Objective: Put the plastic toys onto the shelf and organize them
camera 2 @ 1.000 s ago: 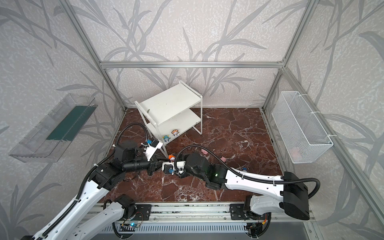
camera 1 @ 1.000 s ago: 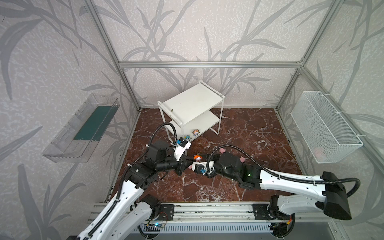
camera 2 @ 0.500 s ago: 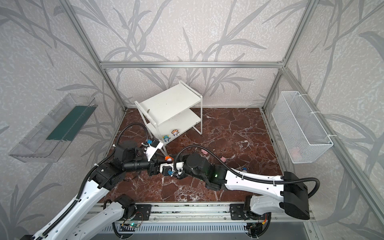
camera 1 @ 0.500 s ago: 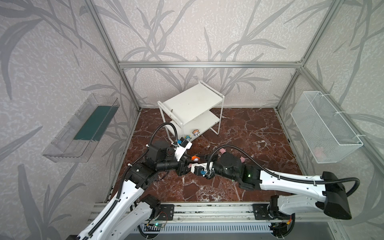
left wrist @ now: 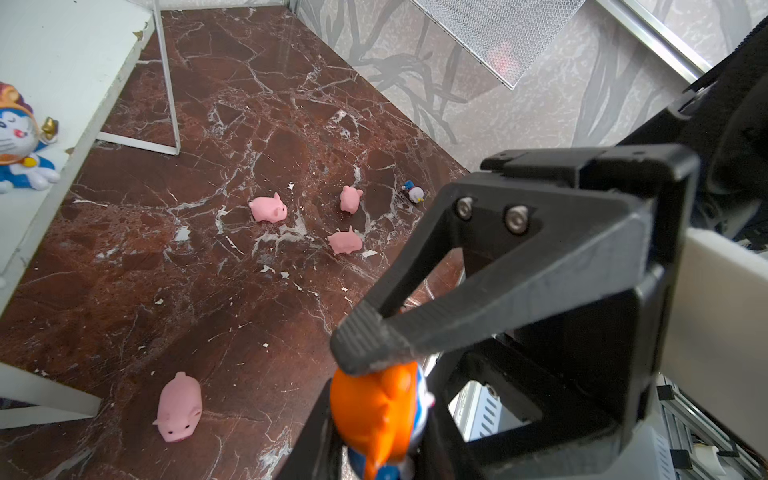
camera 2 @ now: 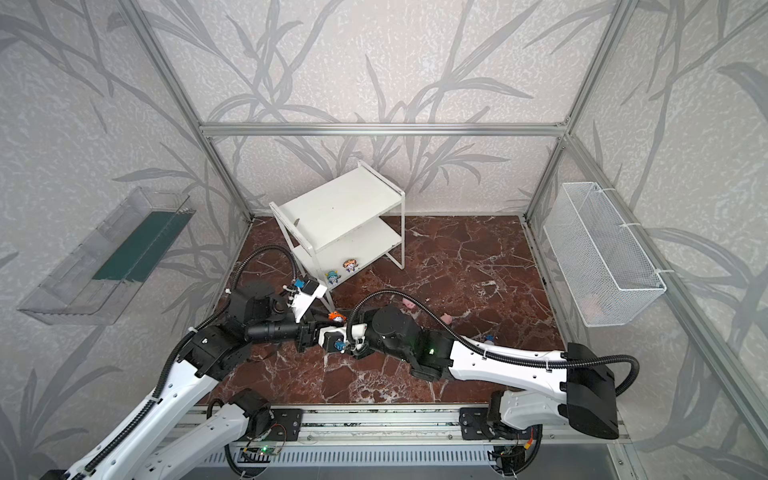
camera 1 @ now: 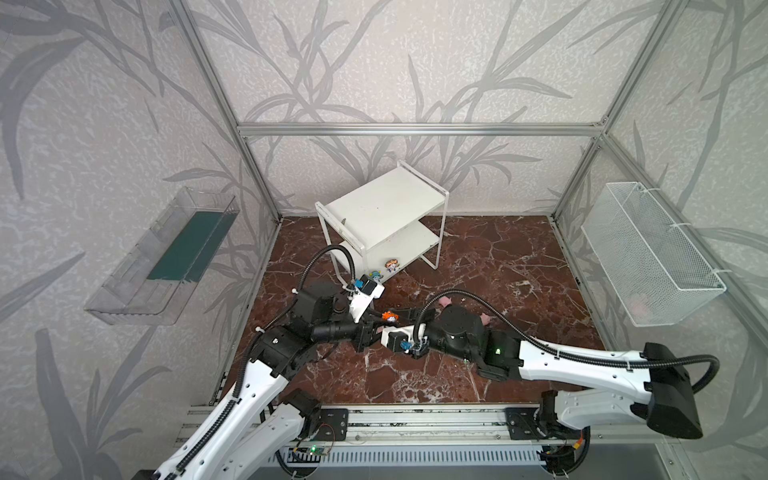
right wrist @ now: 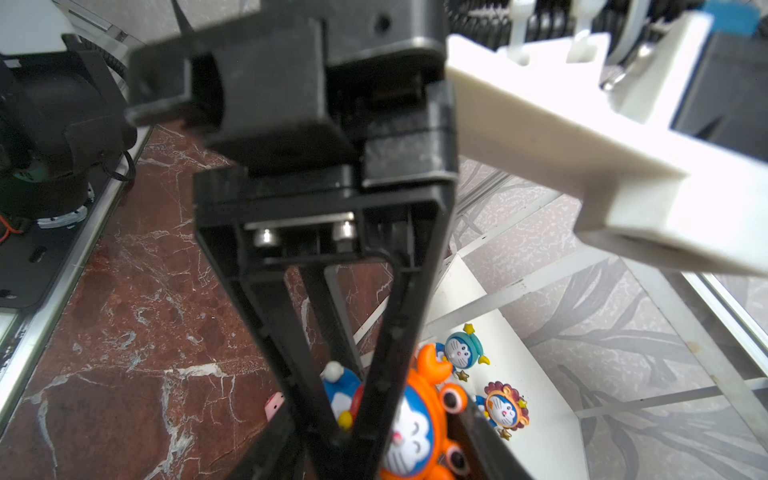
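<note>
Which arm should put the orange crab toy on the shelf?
Left, probably. The left tool and right tool meet at the orange crab figurine, but the shelf stands on the left's side.

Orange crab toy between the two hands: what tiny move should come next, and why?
Probably the left hand should squeeze the orange crab toy firmly before the right hand lets go. Both hands meet at the toy, and the shelf stands on the left hand's side.

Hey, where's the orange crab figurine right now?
In both top views the orange crab figurine is near the middle, between the meeting tips of the left gripper and the right gripper, just in front of the shelf.
</note>
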Robot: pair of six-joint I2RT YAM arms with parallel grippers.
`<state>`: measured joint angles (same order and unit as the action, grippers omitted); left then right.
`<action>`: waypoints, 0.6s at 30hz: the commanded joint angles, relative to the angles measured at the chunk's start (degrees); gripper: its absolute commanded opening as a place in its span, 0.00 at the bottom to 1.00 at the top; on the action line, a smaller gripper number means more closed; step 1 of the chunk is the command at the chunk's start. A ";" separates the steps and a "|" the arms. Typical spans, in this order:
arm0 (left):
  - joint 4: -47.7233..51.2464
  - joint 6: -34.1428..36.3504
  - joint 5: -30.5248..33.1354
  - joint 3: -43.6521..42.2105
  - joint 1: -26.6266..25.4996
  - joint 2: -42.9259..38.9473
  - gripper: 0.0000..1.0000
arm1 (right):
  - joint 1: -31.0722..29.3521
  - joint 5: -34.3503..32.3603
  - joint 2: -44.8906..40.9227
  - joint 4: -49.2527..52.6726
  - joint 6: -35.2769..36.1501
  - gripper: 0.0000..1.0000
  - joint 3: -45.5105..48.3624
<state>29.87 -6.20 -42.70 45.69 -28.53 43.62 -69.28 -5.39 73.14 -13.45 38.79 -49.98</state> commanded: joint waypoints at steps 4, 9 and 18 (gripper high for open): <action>-0.23 1.23 -1.45 0.43 -0.27 -0.10 0.09 | -0.16 -1.70 0.55 -3.16 -2.39 0.55 -3.08; -0.23 1.19 -1.18 0.43 -0.27 -0.44 0.06 | 1.89 -1.08 -0.17 1.07 -7.31 0.70 -4.49; -0.62 2.21 -2.03 -0.04 -0.26 -1.43 0.05 | 20.92 30.32 -7.99 11.19 -27.57 0.76 -4.39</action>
<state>26.70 -5.78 -42.41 45.76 -28.53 42.83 -52.93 13.96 68.55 -3.25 19.62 -52.71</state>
